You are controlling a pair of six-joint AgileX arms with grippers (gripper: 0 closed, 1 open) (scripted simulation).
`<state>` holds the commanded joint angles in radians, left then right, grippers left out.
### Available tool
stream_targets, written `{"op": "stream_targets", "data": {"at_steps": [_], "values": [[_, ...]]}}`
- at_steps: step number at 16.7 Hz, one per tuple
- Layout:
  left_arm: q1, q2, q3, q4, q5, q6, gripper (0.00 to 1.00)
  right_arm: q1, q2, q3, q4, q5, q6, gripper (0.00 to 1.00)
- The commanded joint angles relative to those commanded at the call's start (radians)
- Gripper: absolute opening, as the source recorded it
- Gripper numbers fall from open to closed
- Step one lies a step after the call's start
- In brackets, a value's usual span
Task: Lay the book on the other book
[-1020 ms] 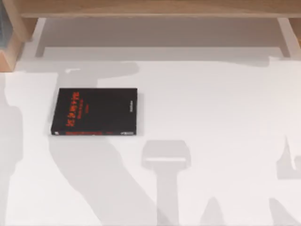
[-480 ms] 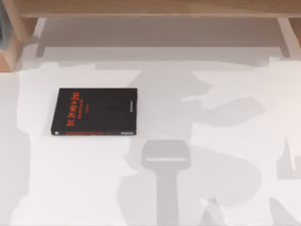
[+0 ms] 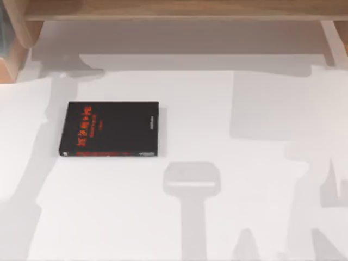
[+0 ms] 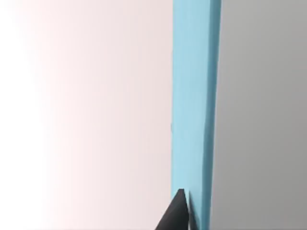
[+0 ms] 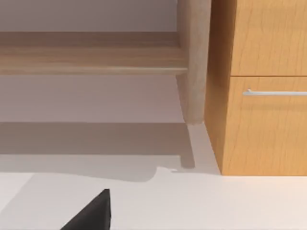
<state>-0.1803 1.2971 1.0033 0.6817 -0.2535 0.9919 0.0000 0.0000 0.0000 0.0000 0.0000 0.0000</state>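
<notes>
Black cover, top view: the other book (image 3: 109, 129) lies flat on the white counter (image 3: 228, 163), at the counter's left side, red lettering along its cover and near spine — nothing rests on it.
Wooden frame, top view: a wooden shelf (image 3: 174, 10) runs along the far edge of the counter, beyond the black book.
Teal strip, left wrist view: the book (image 4: 194, 105) stands as a narrow light blue band right against the left tool (image 4: 178, 213); one dark fingertip (image 4: 175, 211) touches its lower end, with a pale surface on one side and grey on the other.
Left tool state: whether it grips the book cannot be told — a single finger shows.
Oak cabinet, right wrist view: a wooden cabinet (image 5: 261, 86) with a metal drawer handle (image 5: 274, 92) stands ahead of the right tool (image 5: 93, 213).
Right tool state: one dark fingertip over bare counter; opening cannot be told.
</notes>
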Motion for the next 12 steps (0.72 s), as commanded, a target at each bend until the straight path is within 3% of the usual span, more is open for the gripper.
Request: {"op": "stream_targets", "data": {"at_steps": [6,12], "values": [[-0.249,0.125,-0.266,-0.067,-0.154,0.248,0.0,0.0,0.0,0.0,0.0,0.0,0.0,1.0],[-0.388,0.365,-0.431,-0.156,-0.195,0.303,0.0,0.0,0.0,0.0,0.0,0.0,0.0,1.0]]}}
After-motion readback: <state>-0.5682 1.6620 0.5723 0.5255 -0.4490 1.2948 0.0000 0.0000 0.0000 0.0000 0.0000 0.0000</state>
